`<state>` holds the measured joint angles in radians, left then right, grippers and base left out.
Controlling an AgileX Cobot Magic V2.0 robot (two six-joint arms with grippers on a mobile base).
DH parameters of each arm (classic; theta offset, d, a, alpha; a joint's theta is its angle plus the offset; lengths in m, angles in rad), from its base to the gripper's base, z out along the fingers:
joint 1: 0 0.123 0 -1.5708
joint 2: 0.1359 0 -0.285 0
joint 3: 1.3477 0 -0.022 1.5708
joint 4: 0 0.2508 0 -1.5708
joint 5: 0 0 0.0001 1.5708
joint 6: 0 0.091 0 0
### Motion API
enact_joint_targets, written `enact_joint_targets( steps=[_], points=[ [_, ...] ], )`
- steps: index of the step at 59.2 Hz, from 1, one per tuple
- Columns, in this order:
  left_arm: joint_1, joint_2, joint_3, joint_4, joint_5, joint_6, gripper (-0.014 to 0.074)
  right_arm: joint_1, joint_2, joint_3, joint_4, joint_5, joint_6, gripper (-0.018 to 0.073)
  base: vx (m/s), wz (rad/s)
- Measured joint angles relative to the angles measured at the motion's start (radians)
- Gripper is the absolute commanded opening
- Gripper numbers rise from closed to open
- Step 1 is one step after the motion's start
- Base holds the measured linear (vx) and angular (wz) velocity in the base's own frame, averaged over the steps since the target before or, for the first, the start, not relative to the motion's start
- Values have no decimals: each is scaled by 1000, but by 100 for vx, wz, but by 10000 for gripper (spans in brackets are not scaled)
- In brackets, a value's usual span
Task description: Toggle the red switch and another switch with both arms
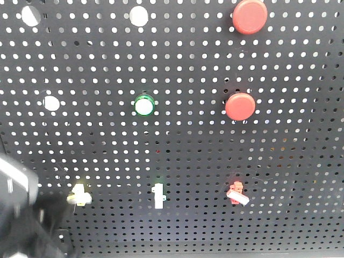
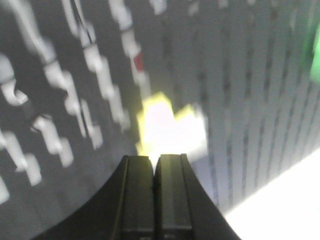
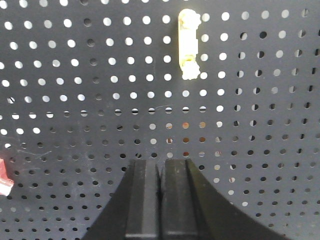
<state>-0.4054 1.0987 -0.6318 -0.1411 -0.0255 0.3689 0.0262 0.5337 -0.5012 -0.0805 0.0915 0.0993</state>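
The red switch point(image 1: 237, 192) is a small red toggle with a white lever tip, low on the right of the black pegboard point(image 1: 188, 140). In the right wrist view only its edge shows as the red switch point(image 3: 4, 177) at the far left. My right gripper point(image 3: 160, 162) is shut on nothing, away from the board and to the right of that switch. The other switch point(image 1: 79, 195), pale yellow, sits low on the left. My blurred left arm point(image 1: 24, 215) reaches up beside it. Its left gripper point(image 2: 156, 159) is shut, with the blurred yellow switch point(image 2: 170, 127) right at its tips.
Two big round red push buttons point(image 1: 249, 15) point(image 1: 239, 106) sit above the red switch. A green-ringed button point(image 1: 144, 105) is mid-board, and a white upright toggle point(image 1: 158, 194) stands between the two switches. A pale toggle point(image 3: 189, 45) shows above the right gripper.
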Motion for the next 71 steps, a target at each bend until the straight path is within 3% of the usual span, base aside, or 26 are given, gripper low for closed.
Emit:
enact_joint_targets(
  steps=[17, 36, 54, 65, 71],
  points=[
    [-1, -7, 146, -2, -53, -4, 2, 0, 0, 0, 0, 0, 0, -6, 0, 0],
    [-1, -115, 149, -3, -275, -4, 2, 0, 0, 0, 0, 0, 0, -6, 0, 0],
    [-1, -109, 148, -4, -389, -4, 2, 0, 0, 0, 0, 0, 0, -6, 0, 0],
    [-1, -91, 131, -5, -398, -4, 2, 1, 7, 0, 23, -10, 0, -6, 0, 0],
    [-1, -107, 127, -6, -438, -4, 2, 42, 35, 0, 40, -51, 0, -6, 0, 0]
  ],
)
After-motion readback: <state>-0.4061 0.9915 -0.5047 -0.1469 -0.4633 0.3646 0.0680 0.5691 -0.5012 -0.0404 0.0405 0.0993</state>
